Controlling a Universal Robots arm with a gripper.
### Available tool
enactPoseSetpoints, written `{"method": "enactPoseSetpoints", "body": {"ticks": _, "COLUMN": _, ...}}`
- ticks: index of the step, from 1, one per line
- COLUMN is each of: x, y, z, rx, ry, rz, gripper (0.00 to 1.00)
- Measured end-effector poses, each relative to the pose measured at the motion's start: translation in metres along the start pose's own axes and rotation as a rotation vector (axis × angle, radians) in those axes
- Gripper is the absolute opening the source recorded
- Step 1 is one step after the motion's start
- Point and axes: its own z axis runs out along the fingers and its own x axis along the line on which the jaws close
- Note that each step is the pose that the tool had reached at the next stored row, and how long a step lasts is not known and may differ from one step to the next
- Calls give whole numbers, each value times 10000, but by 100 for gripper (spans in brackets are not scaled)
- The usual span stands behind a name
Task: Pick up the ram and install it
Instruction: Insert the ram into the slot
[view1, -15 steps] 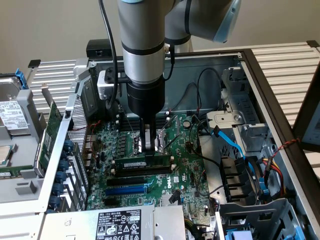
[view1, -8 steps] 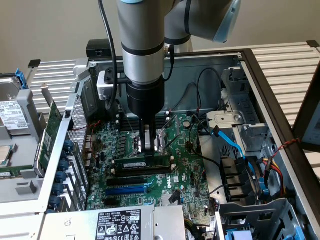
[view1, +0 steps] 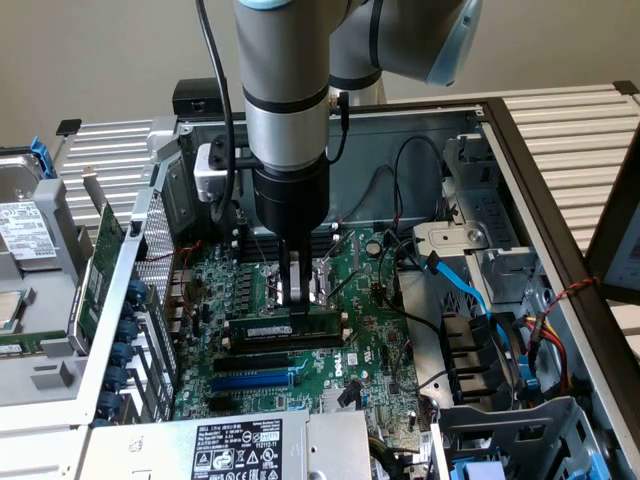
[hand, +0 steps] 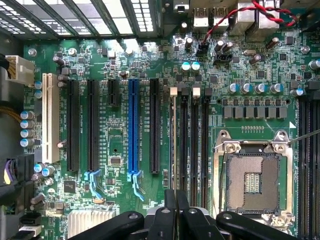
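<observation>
The ram (view1: 283, 328) is a narrow green stick with a white label. It stands on edge along a black memory slot in the middle of the motherboard (view1: 370, 340). My gripper (view1: 297, 300) comes straight down from above, its dark fingers shut on the ram's upper edge near the middle of its length. From the wrist camera the ram (hand: 173, 140) appears edge-on as a thin strip over the memory slot nearest the long black card slot (hand: 154, 125). It runs in between the fingertips of the gripper (hand: 176, 202), which sit close together.
Beside the ram lie more black memory slots (hand: 199, 145) and the open CPU socket (hand: 252, 182). A blue card slot (hand: 133, 130) and a white one (hand: 50, 117) lie farther off. Blue and black cables (view1: 470, 300), a drive bay and the case walls crowd the exterior view's right.
</observation>
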Motion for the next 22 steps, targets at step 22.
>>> {"method": "enactPoseSetpoints", "body": {"ticks": 22, "x": 1, "y": -1, "z": -18, "rx": -31, "ry": 1, "rz": 29, "gripper": 12}}
